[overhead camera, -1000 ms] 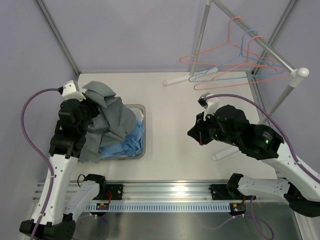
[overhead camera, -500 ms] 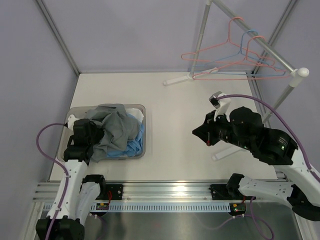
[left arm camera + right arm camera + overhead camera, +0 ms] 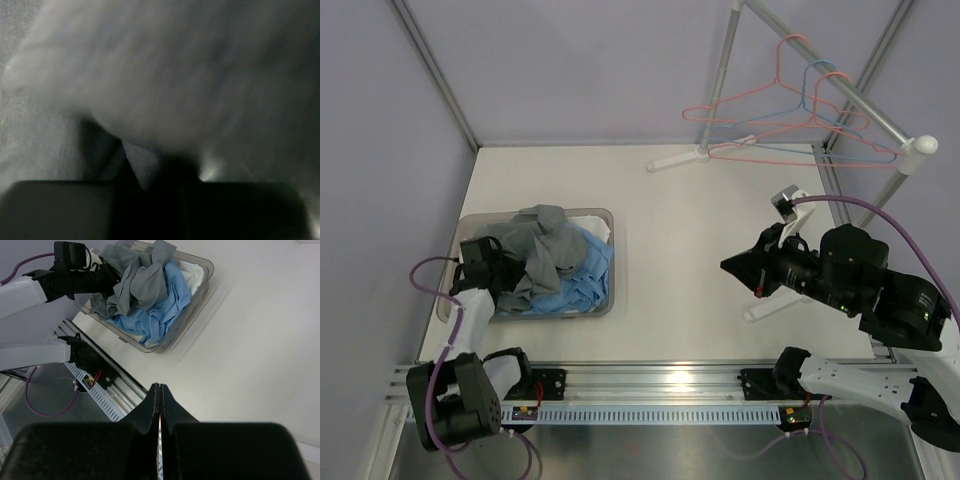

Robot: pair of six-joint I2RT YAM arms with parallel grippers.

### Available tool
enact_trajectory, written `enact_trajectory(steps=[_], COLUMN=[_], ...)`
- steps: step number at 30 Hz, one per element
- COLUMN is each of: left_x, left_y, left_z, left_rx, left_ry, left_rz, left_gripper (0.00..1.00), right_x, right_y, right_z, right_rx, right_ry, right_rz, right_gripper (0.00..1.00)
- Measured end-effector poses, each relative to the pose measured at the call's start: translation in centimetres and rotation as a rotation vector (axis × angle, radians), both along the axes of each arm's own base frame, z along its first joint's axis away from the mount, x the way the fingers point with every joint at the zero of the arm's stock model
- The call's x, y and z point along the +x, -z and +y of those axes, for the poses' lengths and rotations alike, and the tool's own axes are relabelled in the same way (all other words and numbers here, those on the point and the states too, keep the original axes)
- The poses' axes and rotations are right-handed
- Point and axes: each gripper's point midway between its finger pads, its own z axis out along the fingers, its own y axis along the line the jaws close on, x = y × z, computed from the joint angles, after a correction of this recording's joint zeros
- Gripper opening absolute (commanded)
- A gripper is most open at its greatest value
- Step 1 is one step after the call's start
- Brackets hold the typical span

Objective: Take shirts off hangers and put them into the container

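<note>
The container (image 3: 604, 214) lies with its long axis in line with the left end effector (image 3: 496, 262), which is pointed into it from one short end. All three shirts are heaped inside as a crumpled pile with no clear direction. The grey shirt (image 3: 544, 246) is bunched on top, right against and over the left end effector's tips. The blue shirt (image 3: 584, 282) is spread beyond it, toward the far short end. Only a sliver of the white shirt (image 3: 193, 270) is seen, at the corner farthest from that end effector. In the left wrist view blurred grey cloth is pressed against the fingers, and whether they are closed on it cannot be told. The right end effector (image 3: 159, 392) is closed on nothing and held above the bare counter (image 3: 670, 230). It is aimed toward the container, well apart from it. The hangers (image 3: 772, 112) are seen bare on the rack pole (image 3: 860, 98), behind and above the right end effector. A white rack foot (image 3: 756, 310) lies on the counter just beneath it.
</note>
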Motion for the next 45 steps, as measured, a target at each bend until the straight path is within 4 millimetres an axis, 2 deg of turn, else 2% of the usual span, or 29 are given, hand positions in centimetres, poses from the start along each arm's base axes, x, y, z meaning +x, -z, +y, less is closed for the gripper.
enact_trajectory(steps=[1,2,4,5,6,9,10,11,14,15,17,20,23,25,27,31,36,39,42,45], left_x=[-0.2,-0.4,-0.8,-1.0,-1.3,-2.4,-2.9,-3.4,-5.3,-5.9,-7.2,-9.1,-10.2,-10.0,-9.0,-6.5,-4.0,-2.5,-1.8,-1.9], left_y=[-0.3,-0.8,-2.1,-3.0,-3.7,-5.7,-6.4,-7.2,-10.5,-11.8,-14.0,-16.4,-16.7,-16.7,-17.2,-19.7,-22.9,-24.7,-25.3,-24.7], left_z=[0.0,0.0,0.1,0.2,0.4,1.5,2.0,2.7,4.5,5.1,6.0,7.0,7.2,6.5,4.8,0.7,-2.4,-5.8,-9.5,-12.9], left_rx=[0.005,0.013,0.035,0.054,0.075,0.138,0.166,0.201,0.303,0.34,0.394,0.459,0.496,0.5,0.479,0.417,0.422,0.442,0.462,0.476], left_ry=[0.0,-0.006,-0.01,-0.014,-0.021,-0.071,-0.093,-0.121,-0.203,-0.232,-0.283,-0.348,-0.349,-0.284,-0.171,0.088,0.324,0.49,0.624,0.73], left_rz=[-0.017,-0.039,-0.081,-0.108,-0.128,-0.145,-0.139,-0.138,-0.17,-0.194,-0.239,-0.29,-0.295,-0.305,-0.354,-0.499,-0.562,-0.597,-0.619,-0.618], left_gripper=[0.28,0.51,0.71,0.88,0.97,0.99,0.99,0.99,0.99,0.99,0.99,0.99,0.99,0.99,0.99,0.99,0.99,0.99,0.99,0.99], right_x=[0.0,0.0,0.1,0.1,0.1,0.2,0.3,0.3,0.6,0.7,0.9,1.3,1.9,2.7,3.6,5.2,6.4,7.0,7.8,8.3], right_y=[0.0,0.0,0.1,0.2,0.2,0.5,0.6,0.8,1.2,1.5,2.0,2.7,3.5,4.3,5.2,6.5,7.2,7.3,7.7,8.6], right_z=[0.0,0.0,0.1,0.2,0.2,0.4,0.5,0.6,1.0,1.1,1.4,1.9,2.2,2.1,1.6,0.1,-1.1,-1.1,-0.5,0.2], right_rx=[0.001,-0.001,-0.003,-0.004,-0.005,-0.011,-0.015,-0.019,-0.026,-0.03,-0.043,-0.068,-0.097,-0.123,-0.154,-0.196,-0.199,-0.207,-0.223,-0.239], right_ry=[0.001,0.001,0.001,0.001,0.0,0.001,0.001,0.001,0.003,0.004,0.004,0.008,0.028,0.066,0.124,0.249,0.348,0.378,0.392,0.393], right_rz=[0.0,0.001,0.004,0.006,0.008,0.017,0.02,0.024,0.038,0.043,0.053,0.065,0.077,0.08,0.08,0.066,0.038,0.027,0.027,0.034], right_gripper=[0.0,0.0,0.0,0.0,0.0,0.01,0.04,0.21,0.55,0.76,0.97,0.99,1.0,1.0,0.99,1.0,0.99,0.99,0.99,0.99])
